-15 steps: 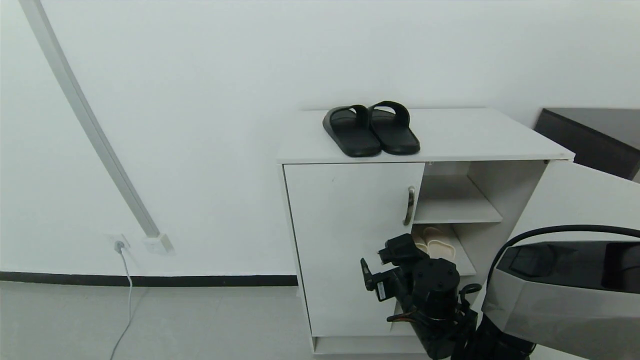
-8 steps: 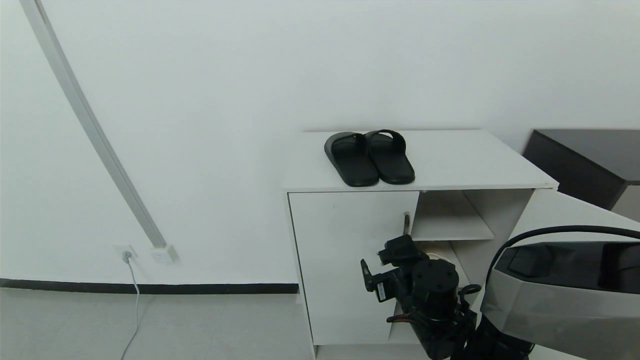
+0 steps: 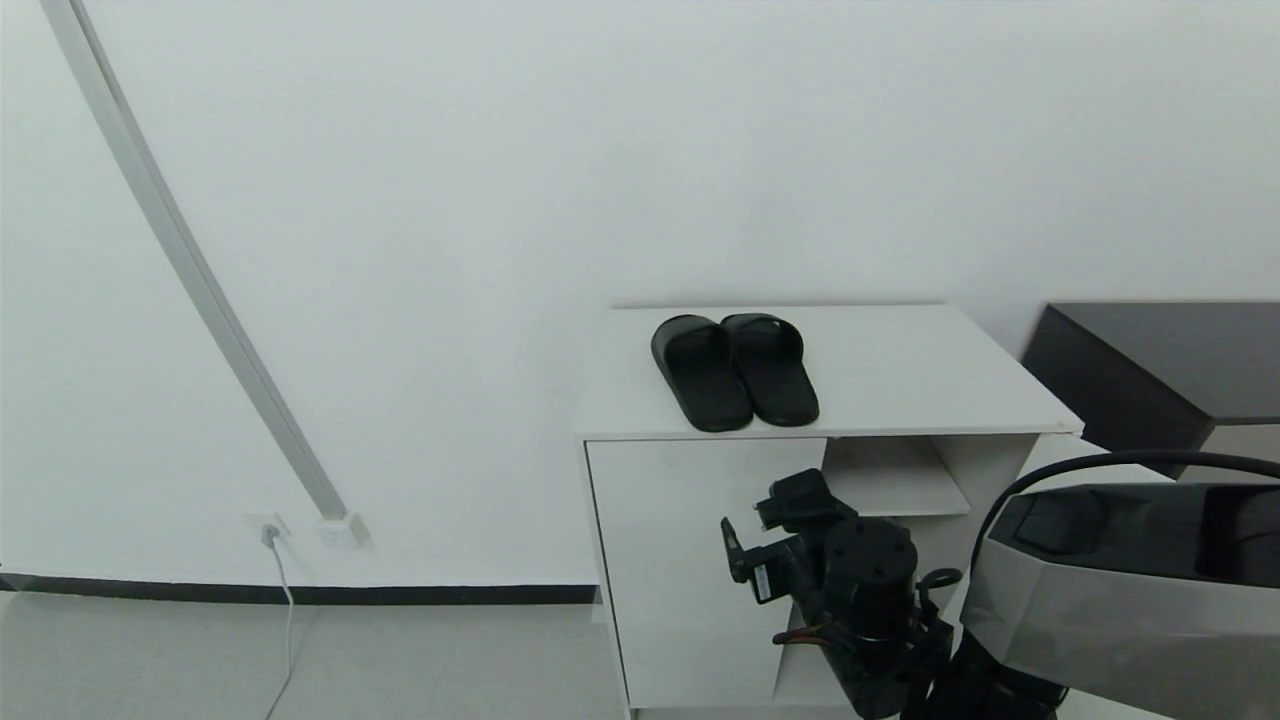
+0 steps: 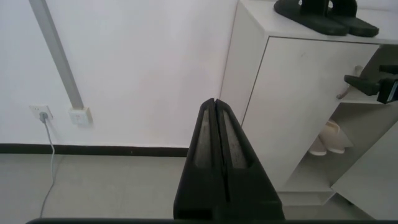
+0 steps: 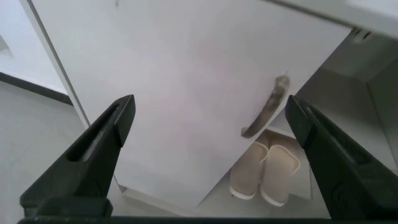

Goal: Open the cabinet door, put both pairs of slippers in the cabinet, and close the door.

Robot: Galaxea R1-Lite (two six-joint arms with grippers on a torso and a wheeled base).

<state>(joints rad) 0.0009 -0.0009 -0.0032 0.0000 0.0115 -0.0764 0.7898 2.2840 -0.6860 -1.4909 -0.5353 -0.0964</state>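
1. Lying side by side on the cabinet (image 3: 900,380) top, your black slippers (image 3: 735,370) run front-to-back, straps toward the wall.
2. Beige slippers (image 5: 264,171) sit inside.
3. Left gripper (image 4: 216,134) pinched closed; right gripper (image 5: 209,106) spread, empty.

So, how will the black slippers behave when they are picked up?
The black slippers look like moulded rubber or foam, so probably light and slightly bendy, not fragile. They lie flat, side by side, on the cabinet top, so they should not roll or tip. The broad straps likely offer a grip.
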